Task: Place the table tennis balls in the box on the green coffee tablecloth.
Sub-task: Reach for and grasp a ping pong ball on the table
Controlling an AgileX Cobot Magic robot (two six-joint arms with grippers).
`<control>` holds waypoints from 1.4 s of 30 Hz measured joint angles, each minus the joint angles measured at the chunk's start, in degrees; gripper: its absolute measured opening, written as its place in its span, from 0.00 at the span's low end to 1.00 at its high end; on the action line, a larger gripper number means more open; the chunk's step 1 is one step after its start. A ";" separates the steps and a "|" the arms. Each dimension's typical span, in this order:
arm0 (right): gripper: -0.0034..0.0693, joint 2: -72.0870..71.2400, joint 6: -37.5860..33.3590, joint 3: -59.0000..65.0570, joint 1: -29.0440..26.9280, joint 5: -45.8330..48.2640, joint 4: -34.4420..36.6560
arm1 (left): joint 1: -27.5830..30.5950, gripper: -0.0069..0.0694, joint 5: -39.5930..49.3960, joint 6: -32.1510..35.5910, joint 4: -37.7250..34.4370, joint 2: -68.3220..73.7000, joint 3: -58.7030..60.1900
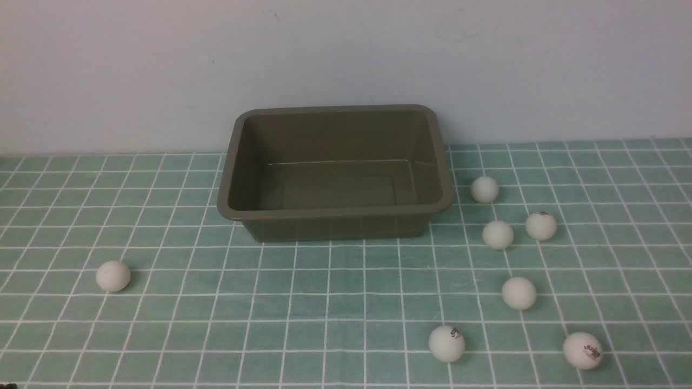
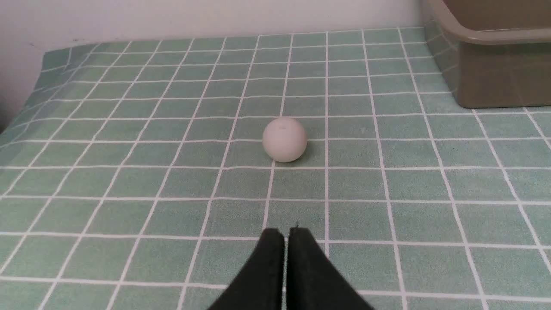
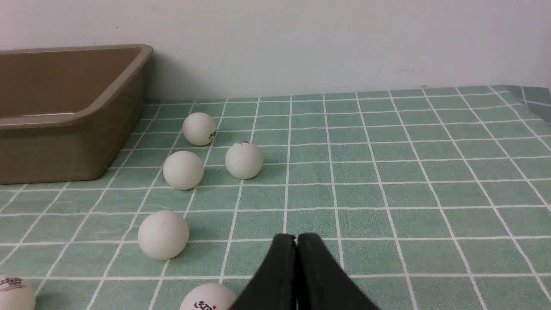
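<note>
The left gripper [image 2: 286,232] has its two black fingers pressed together and holds nothing. The right gripper [image 3: 296,237] is closed and empty in the same way.

Ahead of the left gripper, and apart from it, a lone white ball [image 2: 284,140] rests on the green coffee tablecloth [image 1: 324,302], a mint cloth with a grid of thin white lines. Just beside the right gripper's fingers lies a ball with a dark printed logo [image 3: 208,298]. Five more table tennis balls [image 1: 497,234] are scattered from there toward the box [image 1: 335,213].

The box is an olive-brown plastic tub, empty, standing at the back centre of the cloth close to a pale wall [image 1: 346,54]. All seven balls are on the cloth and none is in the box, so the task looks not yet begun.

The balls are light and round, so they will probably roll at the slightest nudge. A closed gripper coming down on one would likely knock it away, perhaps off the cloth, so the fingers must open first. On the right, the balls lie close enough together that reaching for one could bump its neighbour.

Both arms are low, with their fingers pointing forward across the cloth. Neither arm appears in the front view.
</note>
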 joint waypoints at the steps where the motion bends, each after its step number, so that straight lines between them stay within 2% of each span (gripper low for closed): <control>1: 0.02 0.00 0.00 0.00 0.00 0.00 0.00 | 0.00 0.09 0.00 0.00 0.00 0.00 0.00; 20: 0.02 0.00 0.12 0.05 0.00 -0.59 0.18 | 0.00 0.09 0.00 0.00 0.00 0.00 0.00; 24: 0.02 0.00 2.18 0.11 0.00 -5.47 5.51 | 0.00 0.09 0.00 0.00 0.00 0.00 0.00; 29: 0.02 0.00 4.46 0.11 0.00 -12.27 17.74 | 0.00 0.09 0.00 0.00 0.00 0.00 0.00; 36: 0.02 0.00 -0.41 0.11 0.00 -20.64 18.27 | 0.00 0.09 0.00 0.00 0.00 0.00 0.00; 42: 0.02 0.00 -0.51 0.11 0.00 -29.99 18.42 | 0.00 0.09 0.00 0.00 0.00 0.00 0.00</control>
